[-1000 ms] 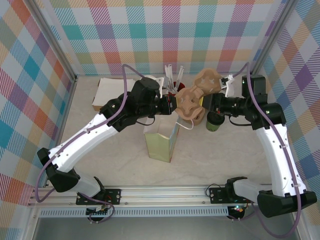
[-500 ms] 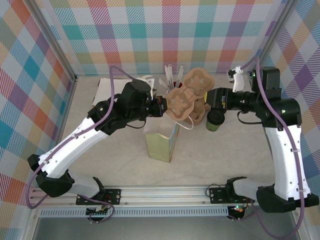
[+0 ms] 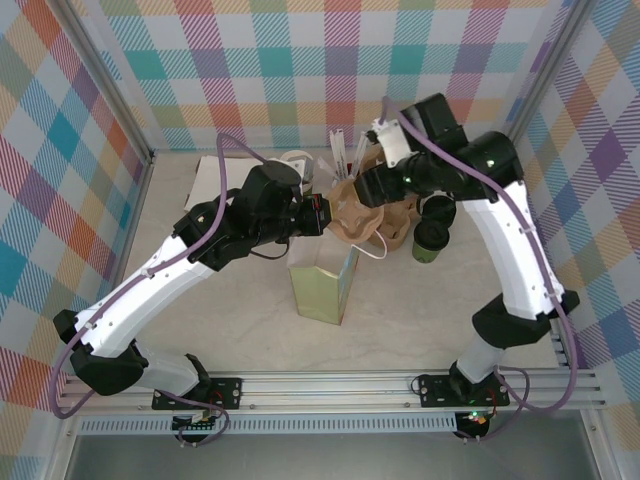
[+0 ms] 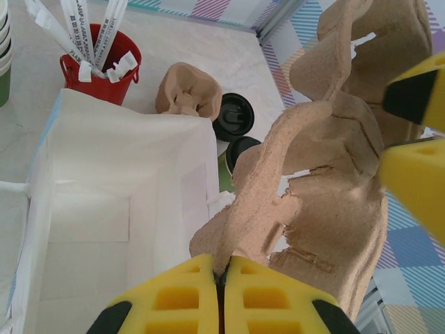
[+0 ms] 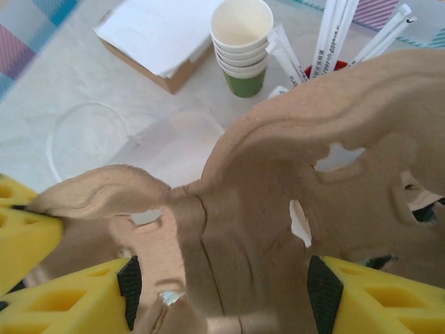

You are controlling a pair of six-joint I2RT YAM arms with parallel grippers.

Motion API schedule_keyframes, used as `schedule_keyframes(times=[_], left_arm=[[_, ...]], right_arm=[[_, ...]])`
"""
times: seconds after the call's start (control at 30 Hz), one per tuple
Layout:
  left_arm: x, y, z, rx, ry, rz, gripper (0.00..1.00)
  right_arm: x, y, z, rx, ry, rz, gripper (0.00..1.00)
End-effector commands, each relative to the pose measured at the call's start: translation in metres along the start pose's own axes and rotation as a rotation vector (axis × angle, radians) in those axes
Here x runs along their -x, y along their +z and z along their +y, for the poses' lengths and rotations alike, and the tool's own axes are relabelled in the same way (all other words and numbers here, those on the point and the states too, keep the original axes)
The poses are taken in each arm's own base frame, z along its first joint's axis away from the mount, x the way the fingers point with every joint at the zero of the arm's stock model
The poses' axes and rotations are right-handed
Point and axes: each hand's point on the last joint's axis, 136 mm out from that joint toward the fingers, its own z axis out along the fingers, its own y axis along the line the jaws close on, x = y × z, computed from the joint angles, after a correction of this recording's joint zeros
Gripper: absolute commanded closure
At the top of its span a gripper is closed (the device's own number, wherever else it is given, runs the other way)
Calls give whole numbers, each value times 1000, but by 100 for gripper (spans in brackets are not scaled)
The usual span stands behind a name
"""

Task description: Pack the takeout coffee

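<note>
On the left, the left gripper (image 4: 222, 268) is pinched tight on the edge of a brown pulp cup carrier (image 3: 360, 205), holding it tilted above the open mouth of the paper bag (image 3: 320, 295) that stands on the table (image 3: 250, 300). Further right, the right gripper (image 5: 224, 285) has its jaws apart, both on the same side of the carrier; whether they touch it I cannot tell. Rightmost, the takeout coffee (image 3: 432, 236) stands on the table near the bag, not yet packed. The step in hand looks like getting the carrier into the bag; next it probably needs levelling and lowering past the rim without snagging, before the coffee goes in
</note>
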Motion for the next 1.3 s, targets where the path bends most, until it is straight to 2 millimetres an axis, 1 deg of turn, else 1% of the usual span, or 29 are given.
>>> schedule_keyframes(times=[0.0, 0.1, 0.33, 0.63, 0.67, 0.7, 0.77, 0.83, 0.93, 1.07, 1.17, 1.27], left_arm=[[7, -11, 5, 9, -11, -31, 100], [7, -11, 5, 12, -11, -33, 100], [7, -10, 6, 16, -10, -33, 100], [8, -11, 6, 19, -11, -37, 99], [8, -12, 6, 19, -11, -39, 98], [9, -12, 6, 20, -12, -40, 94], [10, -14, 6, 19, -15, -46, 82], [12, -18, 5, 12, -16, -56, 76], [15, -26, 6, 9, -13, -74, 73], [19, -40, 12, 29, -6, -102, 68], [20, -56, 23, 65, 0, -125, 63], [18, -72, 35, 100, -1, -145, 57]], right_arm=[[-14, 1, -12, -120, -107, 78, 34], [-15, 8, -9, -124, -132, 97, 35], [-16, 14, -6, -132, -162, 113, 41], [-17, 18, -5, -131, -173, 125, 53], [-17, 19, -5, -130, -174, 126, 54], [-17, 19, -5, -130, -174, 125, 55], [-17, 19, -4, -123, -177, 126, 55], [-17, 20, -3, -120, -179, 125, 55], [-16, 21, -1, -111, -179, 120, 55], [-12, 23, 3, -90, -179, 107, 55], [-9, 25, 6, -64, -177, 95, 55], [-6, 26, 17, -8, -174, 81, 56]])
